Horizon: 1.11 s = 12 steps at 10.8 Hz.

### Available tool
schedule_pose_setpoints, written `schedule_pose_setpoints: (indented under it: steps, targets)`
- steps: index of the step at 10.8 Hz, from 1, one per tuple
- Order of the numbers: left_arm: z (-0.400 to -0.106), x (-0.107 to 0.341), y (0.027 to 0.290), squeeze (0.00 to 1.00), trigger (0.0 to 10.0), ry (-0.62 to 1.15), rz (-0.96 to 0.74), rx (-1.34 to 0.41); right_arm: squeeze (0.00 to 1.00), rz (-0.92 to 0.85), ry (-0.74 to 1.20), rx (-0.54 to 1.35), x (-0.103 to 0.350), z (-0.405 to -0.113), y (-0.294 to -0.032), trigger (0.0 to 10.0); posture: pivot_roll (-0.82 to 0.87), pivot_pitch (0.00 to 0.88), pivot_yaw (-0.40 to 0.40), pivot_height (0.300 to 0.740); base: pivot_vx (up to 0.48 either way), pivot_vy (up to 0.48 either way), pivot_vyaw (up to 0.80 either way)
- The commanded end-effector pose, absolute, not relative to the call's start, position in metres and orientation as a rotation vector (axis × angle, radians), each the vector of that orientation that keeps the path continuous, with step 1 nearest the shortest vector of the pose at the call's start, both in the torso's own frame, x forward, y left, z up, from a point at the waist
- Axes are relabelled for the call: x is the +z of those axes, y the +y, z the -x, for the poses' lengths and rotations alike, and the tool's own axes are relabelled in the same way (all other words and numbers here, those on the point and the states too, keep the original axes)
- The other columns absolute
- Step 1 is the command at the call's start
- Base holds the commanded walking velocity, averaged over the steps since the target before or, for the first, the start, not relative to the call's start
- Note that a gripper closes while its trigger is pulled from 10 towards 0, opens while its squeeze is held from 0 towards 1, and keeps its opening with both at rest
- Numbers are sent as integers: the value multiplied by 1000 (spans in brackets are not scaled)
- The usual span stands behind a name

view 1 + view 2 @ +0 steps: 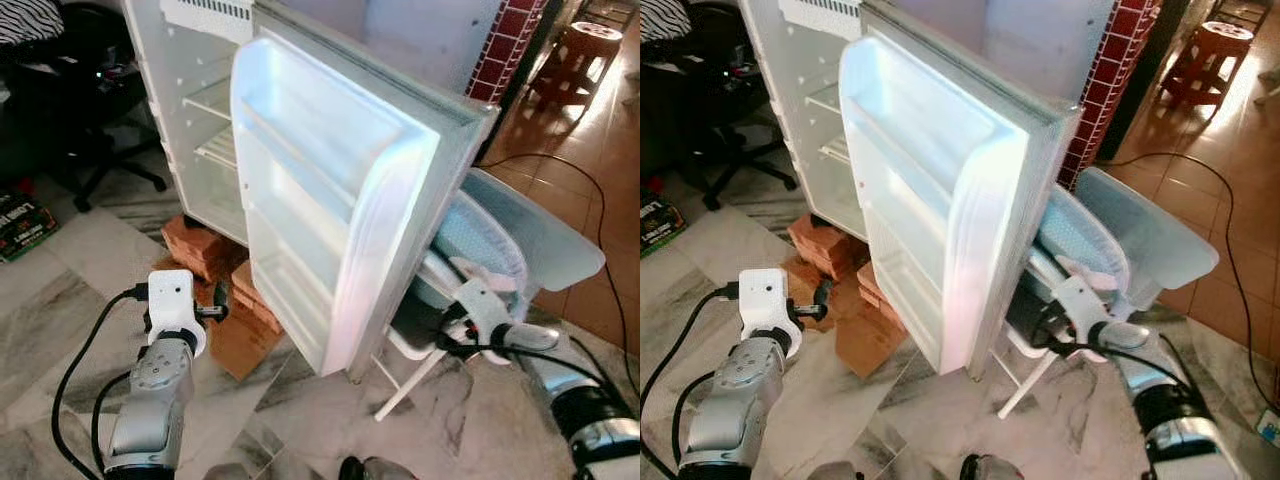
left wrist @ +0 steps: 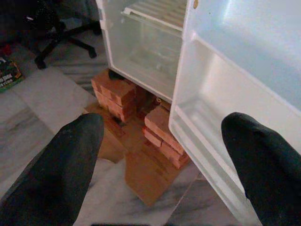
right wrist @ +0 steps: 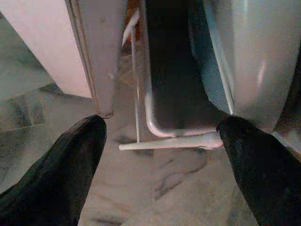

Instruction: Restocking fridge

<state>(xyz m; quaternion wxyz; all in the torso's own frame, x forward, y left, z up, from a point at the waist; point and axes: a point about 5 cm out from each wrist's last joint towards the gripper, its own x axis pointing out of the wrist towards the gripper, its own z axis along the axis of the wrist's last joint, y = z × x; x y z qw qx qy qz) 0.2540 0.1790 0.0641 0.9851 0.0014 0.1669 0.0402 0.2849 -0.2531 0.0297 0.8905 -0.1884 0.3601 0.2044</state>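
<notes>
So the fridge (image 1: 200, 110) is standing wide open with its door (image 1: 330, 200) swung out toward the camera, and the white door shelves and the wire racks inside look bare. The fridge body is propped up on stacks of red bricks (image 1: 205, 250), with a flat piece of brown cardboard (image 1: 240, 345) lying on the marble floor (image 1: 60, 300) just in front of them. The left claw (image 2: 162, 155) is held low in front of the bricks, fingers spread wide apart and gripping nothing; in its wrist view you look between the two black fingers (image 2: 66, 165) straight at the bricks and the bottom door shelf. The right claw (image 3: 162, 155) is also released and holding nothing, hovering near the floor just beside the outer edge of the door, pointed at a white metal-framed folding chair (image 1: 500, 250) with a dark seat and a pale blue basket on it that sits behind the door. Off to the left there's a black office chair (image 1: 90, 130), and a small red stool (image 1: 585, 50) stands on the reddish tile floor at the far right, with a black cable (image 1: 600, 260) trailing across that tile.
</notes>
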Motion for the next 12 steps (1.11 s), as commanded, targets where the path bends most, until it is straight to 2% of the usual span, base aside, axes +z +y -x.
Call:
schedule_pose_setpoints:
  steps: [1, 3, 4, 6, 8, 11, 12]
  targets:
    - [-253, 64, 179, 0, 10000, 342, -8, 79, 0, 449, 693, 320, 55, -296, -283, 10000, 103, 0, -31, 740, 0, 0, 0]
    - [-253, 64, 178, 0, 10000, 342, -6, 74, 0, 535, 728, 250, 64, -294, -310, 10000, 101, 0, -32, 740, 0, 0, 0]
    - [-254, 65, 178, 0, 10000, 341, -5, 74, 0, 506, 666, 209, 78, -299, -317, 10000, 101, 0, -33, 740, 0, 0, 0]
    - [-253, 64, 179, 0, 10000, 343, -6, 74, 0, 396, 575, 311, 84, -304, -296, 10000, 97, 0, -32, 740, 0, 0, 0]
    - [-254, 64, 178, 0, 10000, 343, -6, 68, 0, 183, 449, 355, 91, -306, -272, 10000, 89, 0, -25, 740, 0, 0, 0]
    - [-257, 64, 176, 0, 10000, 339, -9, 54, 0, 10, 281, 408, 110, -311, -255, 10000, 82, 0, -17, 740, 0, 0, 0]
    - [-258, 64, 176, 0, 10000, 337, -13, 53, 0, -151, 143, 433, 132, -320, -240, 10000, 82, 0, -19, 740, 0, 0, 0]
